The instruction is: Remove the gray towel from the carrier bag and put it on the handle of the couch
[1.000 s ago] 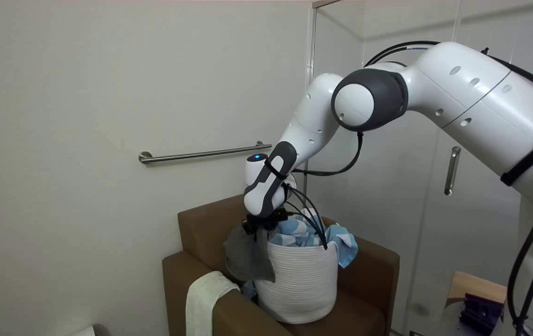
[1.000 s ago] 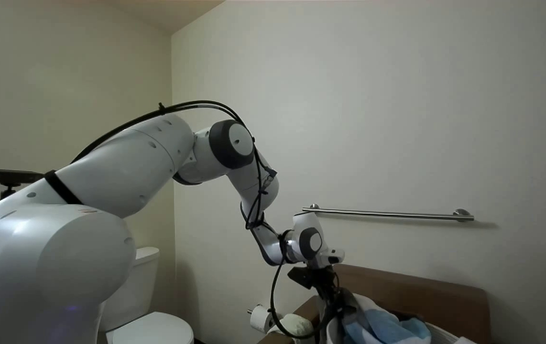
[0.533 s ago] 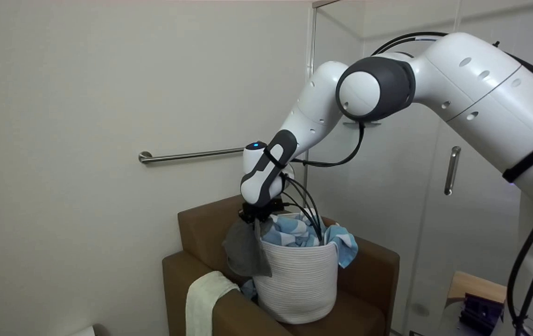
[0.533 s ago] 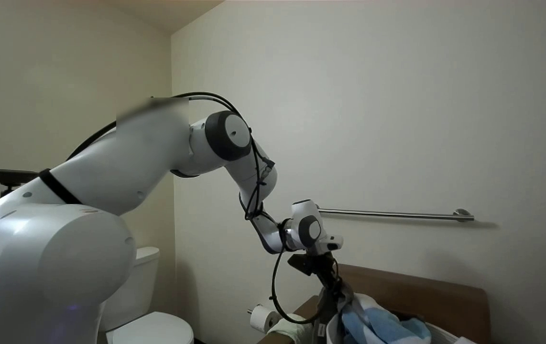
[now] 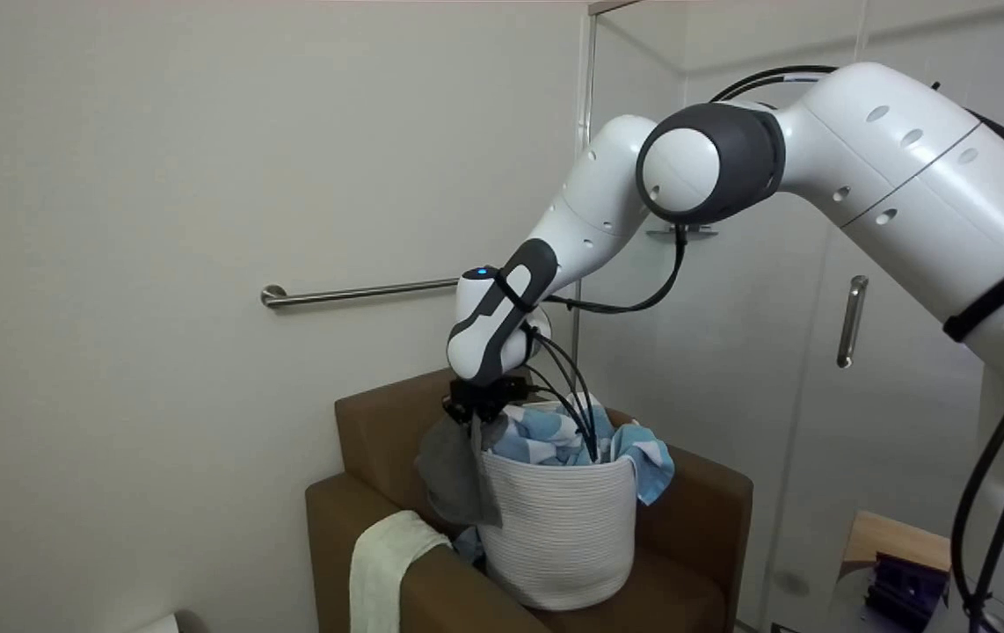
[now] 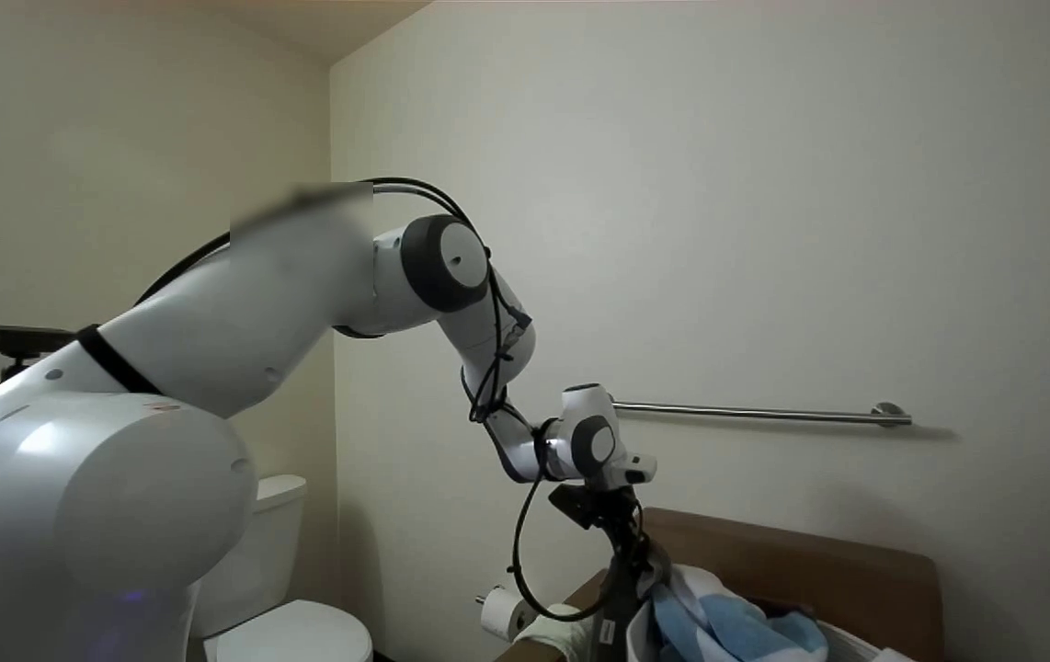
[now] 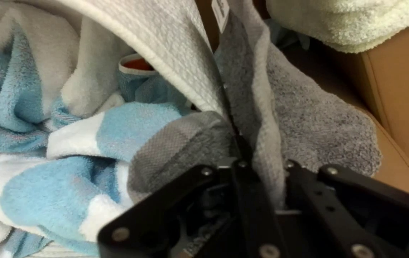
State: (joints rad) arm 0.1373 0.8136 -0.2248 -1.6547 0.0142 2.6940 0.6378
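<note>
Grab bar [image 6: 761,412], toilet [image 6: 269,547], cream cloth [image 5: 388,558], blue patterned cloth [image 7: 47,190] and, seemingly, a paper roll [image 6: 499,613].

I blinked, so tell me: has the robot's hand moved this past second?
Yes: in an exterior view, the hand has moved up and slightly picture-left, judged against the fixed metal bar.

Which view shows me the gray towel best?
The wrist view: the gray towel is close up, pile clear, a fold held in the tool. Both exterior views show it smaller: in an exterior view, hanging mainly outside the carrier bag; in an exterior view, partly visible beside a blue cloth.
</note>
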